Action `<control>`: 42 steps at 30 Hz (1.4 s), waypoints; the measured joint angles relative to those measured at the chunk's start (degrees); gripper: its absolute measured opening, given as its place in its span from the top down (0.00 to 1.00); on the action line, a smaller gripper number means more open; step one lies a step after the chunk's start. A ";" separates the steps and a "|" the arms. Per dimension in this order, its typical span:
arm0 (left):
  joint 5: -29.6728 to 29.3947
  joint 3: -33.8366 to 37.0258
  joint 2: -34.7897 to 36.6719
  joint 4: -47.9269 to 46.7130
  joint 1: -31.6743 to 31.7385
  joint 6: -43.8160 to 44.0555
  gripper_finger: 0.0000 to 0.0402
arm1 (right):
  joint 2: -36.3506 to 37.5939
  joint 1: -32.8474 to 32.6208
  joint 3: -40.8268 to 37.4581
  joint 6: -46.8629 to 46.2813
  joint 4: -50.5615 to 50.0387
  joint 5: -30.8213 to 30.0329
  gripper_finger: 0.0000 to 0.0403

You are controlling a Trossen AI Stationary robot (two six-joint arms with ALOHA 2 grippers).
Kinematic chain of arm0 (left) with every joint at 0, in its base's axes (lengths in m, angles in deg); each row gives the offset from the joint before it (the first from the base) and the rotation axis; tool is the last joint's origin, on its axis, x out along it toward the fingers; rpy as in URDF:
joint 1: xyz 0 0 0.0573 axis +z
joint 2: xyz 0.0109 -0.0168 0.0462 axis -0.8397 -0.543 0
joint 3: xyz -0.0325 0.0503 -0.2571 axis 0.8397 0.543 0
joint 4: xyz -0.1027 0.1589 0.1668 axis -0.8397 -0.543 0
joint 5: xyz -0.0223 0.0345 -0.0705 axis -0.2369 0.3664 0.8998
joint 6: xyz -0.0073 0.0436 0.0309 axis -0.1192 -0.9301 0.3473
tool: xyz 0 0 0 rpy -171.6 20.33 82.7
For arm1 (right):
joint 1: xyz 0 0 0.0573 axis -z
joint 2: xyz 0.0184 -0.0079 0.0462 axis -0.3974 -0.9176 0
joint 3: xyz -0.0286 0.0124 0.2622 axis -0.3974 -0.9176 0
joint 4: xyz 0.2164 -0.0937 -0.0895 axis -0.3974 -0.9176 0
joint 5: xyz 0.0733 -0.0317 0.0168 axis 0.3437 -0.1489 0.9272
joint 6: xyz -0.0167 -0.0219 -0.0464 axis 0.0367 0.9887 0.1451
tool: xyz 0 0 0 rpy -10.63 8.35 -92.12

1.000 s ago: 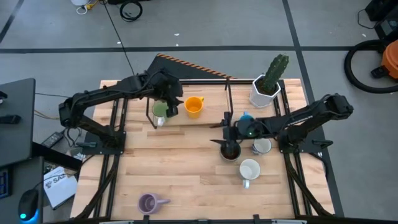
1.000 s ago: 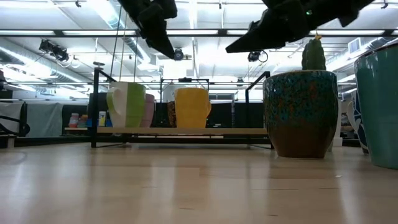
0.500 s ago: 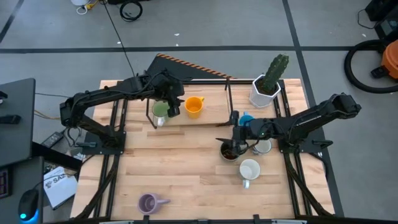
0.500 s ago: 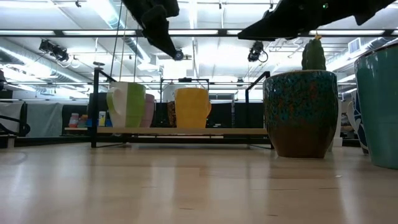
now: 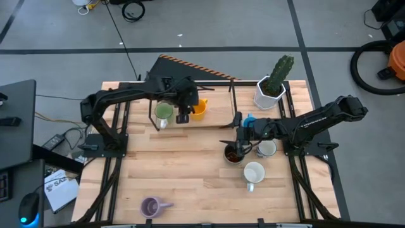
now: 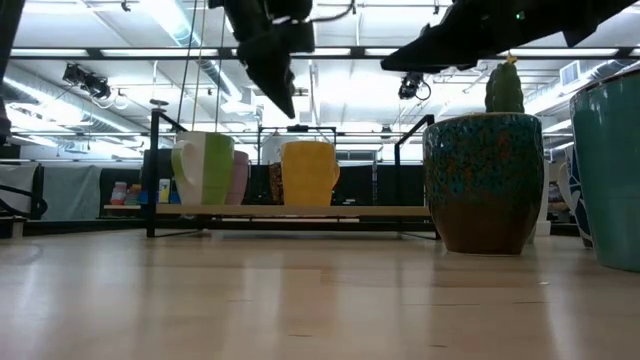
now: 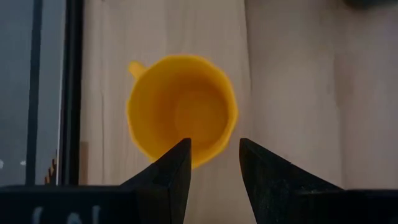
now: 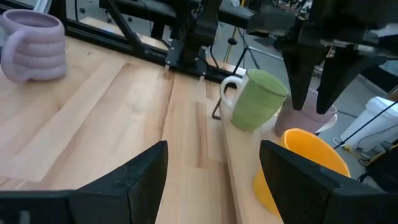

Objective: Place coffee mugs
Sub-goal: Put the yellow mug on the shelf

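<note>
Pale wooden plank worktop point(image 5: 190, 171) stands on grey concrete floor point(image 5: 209, 25). Left gripper point(image 7: 214, 152), jaws apart, hovers above the orange round mug point(image 7: 181, 118); right gripper point(image 8: 211, 165), jaws apart, is farther off.

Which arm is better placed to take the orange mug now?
Left. Its open claw hangs just over the orange mug; the right claw is above the dark brown mug.

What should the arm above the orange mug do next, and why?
Probably lower straight down. The left gripper hangs above the orange mug with its jaws open and one side of the mug's rim lined up in the gap between them. It holds nothing yet, so going down would put the rim between the jaws before they close.
</note>
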 joint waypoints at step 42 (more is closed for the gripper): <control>1.73 0.00 -8.92 -1.68 0.17 -25.62 0.79 | -0.07 -0.26 0.04 -2.23 -1.18 1.31 0.35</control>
